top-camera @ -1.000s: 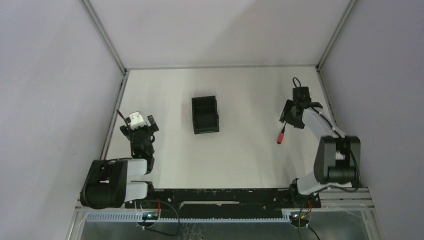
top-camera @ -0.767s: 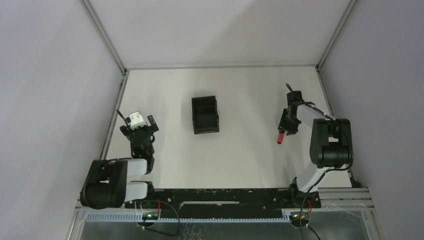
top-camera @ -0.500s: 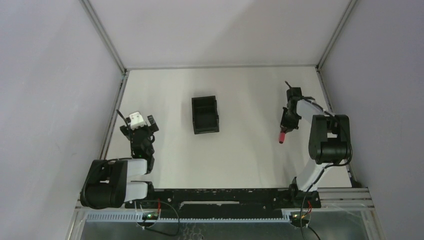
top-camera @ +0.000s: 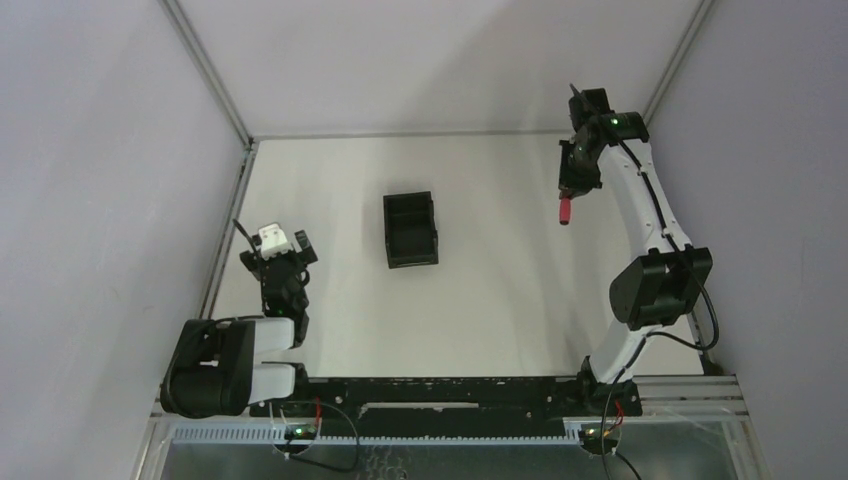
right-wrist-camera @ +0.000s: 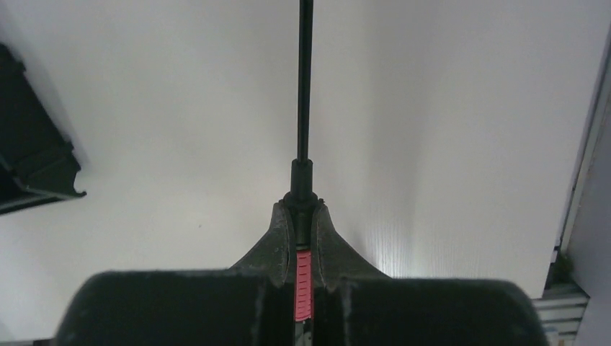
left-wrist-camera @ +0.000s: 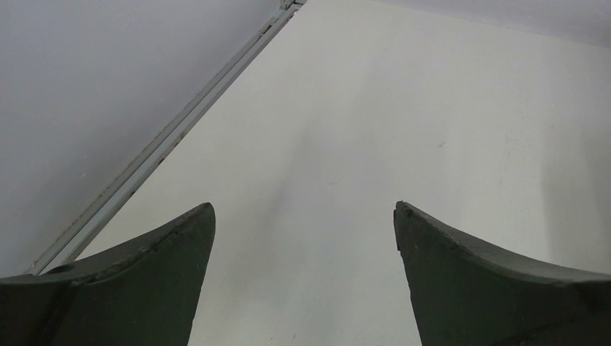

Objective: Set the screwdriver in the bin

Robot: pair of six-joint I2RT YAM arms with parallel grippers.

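— At the far right of the table (top-camera: 480,300), what is the right gripper (top-camera: 567,188) doing?

— It pinches the screwdriver (top-camera: 565,211). In the top view the red handle sticks out below the fingers, toward the near edge.

— And from the wrist?

— There the gripper (right-wrist-camera: 303,223) is pressed tight on the tool. The two dark fingers (right-wrist-camera: 277,241) meet around the handle, with a strip of red showing between them. The thin dark shaft of the screwdriver (right-wrist-camera: 305,86) runs straight up and out of the top of that view.

— Where is the bin (top-camera: 388,232)?

— Near the middle of the table, open side up, its divider running across it. It sits well apart from the screwdriver, to its left. The right wrist camera catches only a corner of the bin (right-wrist-camera: 32,155) at the left edge.

— Is the screwdriver touching the table?

— I cannot tell; no view shows its tip.

— And the left arm?

— Folded low near its base. The left gripper (top-camera: 285,252) is at the left side of the table. In its own camera the gripper (left-wrist-camera: 302,213) is spread wide, with bare table between the fingers (left-wrist-camera: 158,274).
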